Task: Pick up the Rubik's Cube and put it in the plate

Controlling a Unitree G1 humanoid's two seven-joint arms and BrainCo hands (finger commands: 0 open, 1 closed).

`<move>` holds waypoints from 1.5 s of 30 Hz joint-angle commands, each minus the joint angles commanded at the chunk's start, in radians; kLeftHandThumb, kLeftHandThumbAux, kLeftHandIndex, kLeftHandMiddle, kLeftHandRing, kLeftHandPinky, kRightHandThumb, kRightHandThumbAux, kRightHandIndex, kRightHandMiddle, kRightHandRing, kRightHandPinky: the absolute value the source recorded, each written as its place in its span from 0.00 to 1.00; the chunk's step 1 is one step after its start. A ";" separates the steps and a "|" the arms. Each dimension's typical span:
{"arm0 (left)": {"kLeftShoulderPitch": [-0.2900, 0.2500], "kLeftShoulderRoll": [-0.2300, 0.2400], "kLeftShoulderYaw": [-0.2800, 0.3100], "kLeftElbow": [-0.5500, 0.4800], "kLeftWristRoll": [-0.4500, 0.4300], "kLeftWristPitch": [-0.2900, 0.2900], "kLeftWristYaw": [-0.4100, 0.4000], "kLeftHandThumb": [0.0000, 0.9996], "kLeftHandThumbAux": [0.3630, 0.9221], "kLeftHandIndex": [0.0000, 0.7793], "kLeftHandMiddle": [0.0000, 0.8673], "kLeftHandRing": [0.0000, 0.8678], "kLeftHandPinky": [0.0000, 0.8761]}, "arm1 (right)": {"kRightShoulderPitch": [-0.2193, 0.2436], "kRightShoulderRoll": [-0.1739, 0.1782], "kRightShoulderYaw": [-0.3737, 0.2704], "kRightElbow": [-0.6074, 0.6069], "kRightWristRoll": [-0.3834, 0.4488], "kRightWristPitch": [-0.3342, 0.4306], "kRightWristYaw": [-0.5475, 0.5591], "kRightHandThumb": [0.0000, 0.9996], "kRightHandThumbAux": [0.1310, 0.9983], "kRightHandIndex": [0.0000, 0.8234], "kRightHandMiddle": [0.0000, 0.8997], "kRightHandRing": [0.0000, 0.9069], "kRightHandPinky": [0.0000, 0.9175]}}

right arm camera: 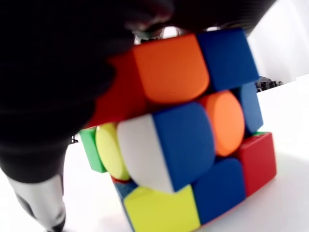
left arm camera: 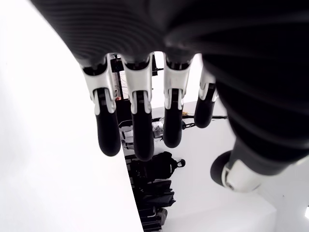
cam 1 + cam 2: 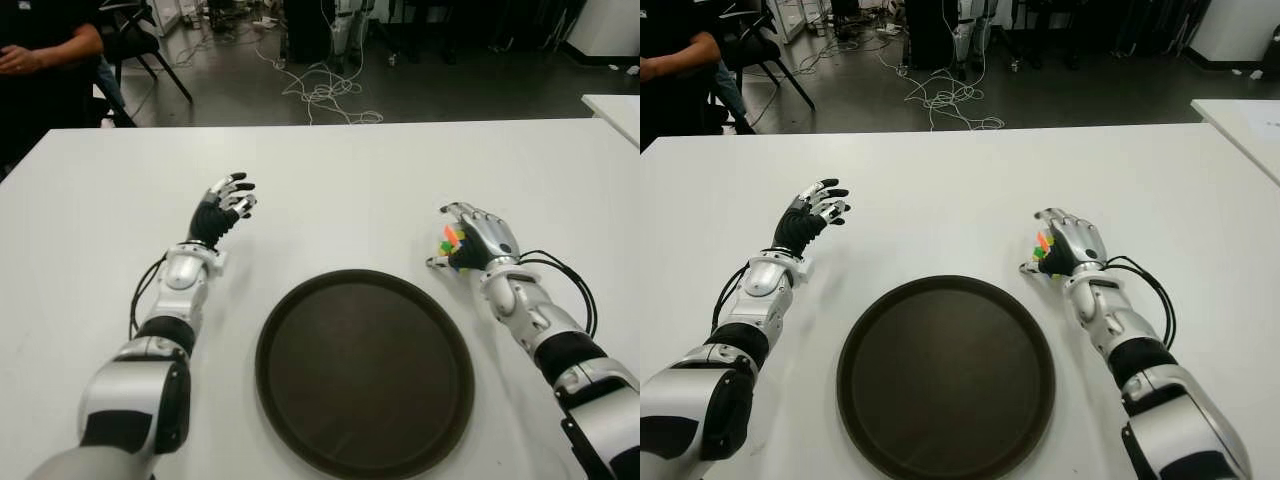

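Dark round plate on white bench. Right of plate's far rim: right robot hand open around Rubik's Cube. Left of plate: left robot hand, fingers spread, holding nothing.

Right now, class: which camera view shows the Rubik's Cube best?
The right wrist view: the Rubik's Cube fills it, coloured tiles plain. Both eye views show only a sliver of it inside the right hand, beside the plate. The left wrist view shows none of it.

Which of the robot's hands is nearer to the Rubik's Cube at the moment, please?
Right. The right hand is open around the Rubik's Cube; the left hand, open, shows across the table beyond the plate.
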 joint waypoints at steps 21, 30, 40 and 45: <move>0.002 -0.001 0.014 -0.002 -0.014 -0.010 -0.006 0.22 0.57 0.26 0.31 0.35 0.41 | -0.004 -0.004 -0.004 0.013 0.019 -0.052 -0.065 0.69 0.70 0.50 0.53 0.55 0.59; 0.003 0.000 0.016 -0.005 -0.014 -0.011 -0.005 0.21 0.59 0.25 0.30 0.34 0.40 | -0.010 -0.004 -0.007 0.023 0.019 -0.057 -0.094 0.69 0.70 0.50 0.47 0.50 0.55; 0.002 0.005 0.010 -0.004 -0.005 -0.010 0.010 0.19 0.59 0.26 0.31 0.35 0.41 | -0.013 -0.008 -0.016 0.021 0.024 -0.060 -0.124 0.69 0.70 0.50 0.53 0.54 0.58; 0.002 0.006 0.010 -0.002 -0.003 -0.009 0.013 0.21 0.58 0.24 0.30 0.34 0.41 | -0.015 -0.008 -0.020 0.020 0.030 -0.052 -0.119 0.69 0.70 0.50 0.55 0.55 0.59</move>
